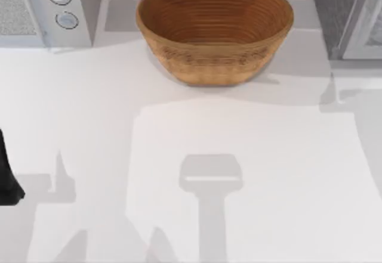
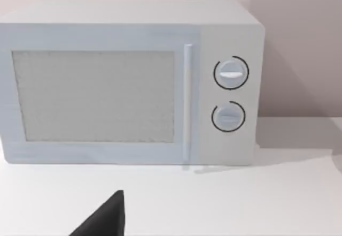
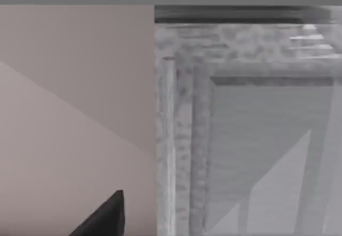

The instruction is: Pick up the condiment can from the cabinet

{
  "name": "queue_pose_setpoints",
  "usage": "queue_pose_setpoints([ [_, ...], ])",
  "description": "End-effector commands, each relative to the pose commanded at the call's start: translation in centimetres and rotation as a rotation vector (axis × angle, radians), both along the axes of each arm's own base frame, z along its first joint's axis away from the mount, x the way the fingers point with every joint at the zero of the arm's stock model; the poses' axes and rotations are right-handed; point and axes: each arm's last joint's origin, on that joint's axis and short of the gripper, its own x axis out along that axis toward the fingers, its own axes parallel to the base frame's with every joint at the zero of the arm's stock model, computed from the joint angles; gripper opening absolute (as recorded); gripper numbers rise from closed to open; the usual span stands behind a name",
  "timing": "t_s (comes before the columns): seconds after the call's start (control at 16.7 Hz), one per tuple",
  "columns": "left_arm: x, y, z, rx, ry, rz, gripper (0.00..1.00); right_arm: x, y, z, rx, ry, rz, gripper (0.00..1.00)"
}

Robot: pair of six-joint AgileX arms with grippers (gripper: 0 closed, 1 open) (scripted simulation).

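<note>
A rendered kitchen: a white microwave [image 2: 128,81], a woven basket [image 1: 215,30] and a grey cabinet [image 1: 349,15] line the white worktop [image 1: 179,155].

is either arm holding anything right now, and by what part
Nothing held can be seen. The left arm sits at the table's left edge, its wrist facing the microwave; the right wrist faces the cabinet.

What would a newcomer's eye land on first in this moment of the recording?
The big brown woven basket at the table's far middle draws the eye first. A white microwave with two round dials stands at the far left, and a grey cabinet at the far right. The left arm sits parked at the table's left edge.
</note>
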Motion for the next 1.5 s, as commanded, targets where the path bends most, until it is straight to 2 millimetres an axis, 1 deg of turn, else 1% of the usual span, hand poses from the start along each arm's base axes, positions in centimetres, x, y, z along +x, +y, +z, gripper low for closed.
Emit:
queue_pose_setpoints([
  [0.12,0.0,0.0,0.0,0.000,0.000,0.000,1.00,2.1,0.6,3.4,0.000,-0.004,0.000,1.00],
  [0.24,0.0,0.0,0.0,0.000,0.000,0.000,1.00,4.2,1.3,6.1,0.000,-0.007,0.001,1.00],
  [0.42,0.0,0.0,0.0,0.000,0.000,0.000,1.00,6.9,2.2,8.9,0.002,-0.016,0.002,1.00],
  [0.54,0.0,0.0,0.0,0.000,0.000,0.000,1.00,8.2,2.7,10.0,0.003,-0.019,0.003,1.00],
  [0.72,0.0,0.0,0.0,0.000,0.000,0.000,1.00,9.1,3.1,10.5,0.003,-0.017,0.004,1.00],
  [1.02,0.0,0.0,0.0,0.000,0.000,0.000,1.00,9.1,3.0,10.6,0.004,-0.022,0.001,1.00],
  [1.32,0.0,0.0,0.0,0.000,0.000,0.000,1.00,11.6,4.3,10.2,0.003,-0.026,-0.006,1.00],
  [1.5,0.0,0.0,0.0,0.000,0.000,0.000,1.00,11.7,4.4,10.2,0.003,-0.027,-0.006,1.00],
])
